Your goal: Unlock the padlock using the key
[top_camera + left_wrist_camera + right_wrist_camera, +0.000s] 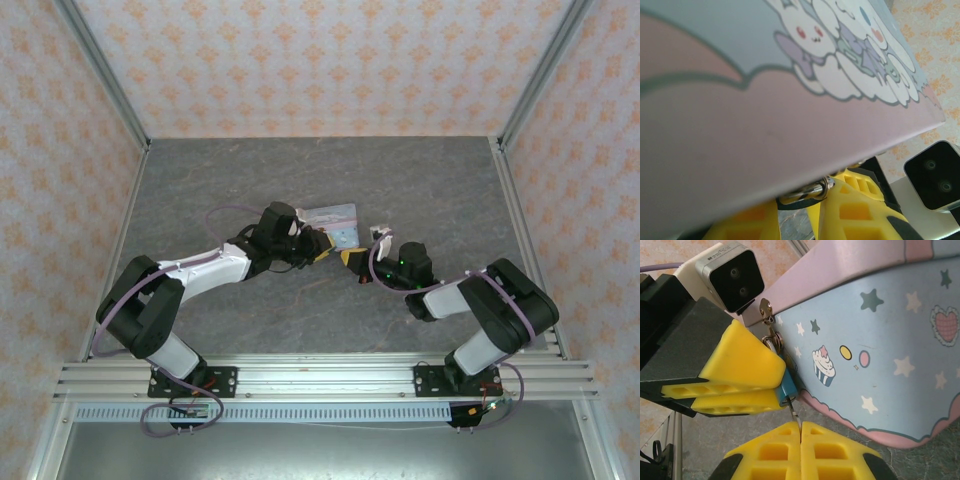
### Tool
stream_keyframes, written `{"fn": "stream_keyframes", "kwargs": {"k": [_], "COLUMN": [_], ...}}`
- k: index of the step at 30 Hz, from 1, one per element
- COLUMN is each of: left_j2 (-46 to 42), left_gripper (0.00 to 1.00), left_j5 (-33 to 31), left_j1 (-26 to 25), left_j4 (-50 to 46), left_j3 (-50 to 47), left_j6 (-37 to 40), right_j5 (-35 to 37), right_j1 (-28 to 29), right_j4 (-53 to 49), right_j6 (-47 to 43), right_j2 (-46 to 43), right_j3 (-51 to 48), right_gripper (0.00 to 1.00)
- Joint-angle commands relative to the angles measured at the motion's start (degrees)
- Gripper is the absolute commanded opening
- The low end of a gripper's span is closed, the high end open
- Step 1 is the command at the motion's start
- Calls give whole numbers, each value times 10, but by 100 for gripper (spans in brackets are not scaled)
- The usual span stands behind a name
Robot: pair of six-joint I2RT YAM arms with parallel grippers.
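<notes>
- The left tool (pixel 778 390) is clamped on the padlock (pixel 789 385); only a bit of the teal body peeks out at its fingertips, tight against the side of the cartoon-print tin (pixel 875 340); the tin lies mid-tabletop (pixel 230 170), just beyond where the two arms meet.
- The right tool (pixel 801 429) is pinched shut on the key (pixel 796 416); the thin silvery blade stands up out of the closed fingers and its tip meets the underside of the padlock, at the keyhole or just inside it; how deep it sits I cannot tell.
- From the left wrist's side, the shackle (pixel 816 189) shows as a small metal loop tucked under the tin's lid edge, right above the yellow fingers (pixel 855 210).
- First worry: the blade is slender and held only at its base; if the right wrist turns before the blade is fully home, or off the keyway's line, I'd expect it to slip round in the pads or bend rather than turn the lock.
- Second: the left tool has very little of the lock to hold; a twist from the key could roll the padlock in that grip, or tug the tin along, since the lock hangs from it.
- Third: the two sets of yellow fingers are nearly touching; pushing the key further up could knock them together and jolt it out of line.
</notes>
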Motion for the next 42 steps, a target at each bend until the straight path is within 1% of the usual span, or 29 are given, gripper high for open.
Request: {"fn": "stream_keyframes", "kwargs": {"k": [1,12,28,37,42], "left_j2": [-17,-17,-15,-16,-21], "left_gripper": [12,12,12,13,13], "left_j5": [17,29,30,29,21], "left_j1": [3,2,0,-1,-1], "left_j4": [32,53,59,50,11], "left_j3": [-4,-5,-5,-4,3], "left_j6": [-15,-27,-30,-26,2], "right_j5": [2,-18,-43,-56,-49], "right_j1": [-2,-2,-2,-3,-2], "right_j4": [22,75,90,92,98], "right_j6": [-8,24,35,38,38], "right_j2": [-14,40,77,97,94], "right_j3": [-1,22,49,73,72], "right_gripper": [0,0,0,0,0]}}
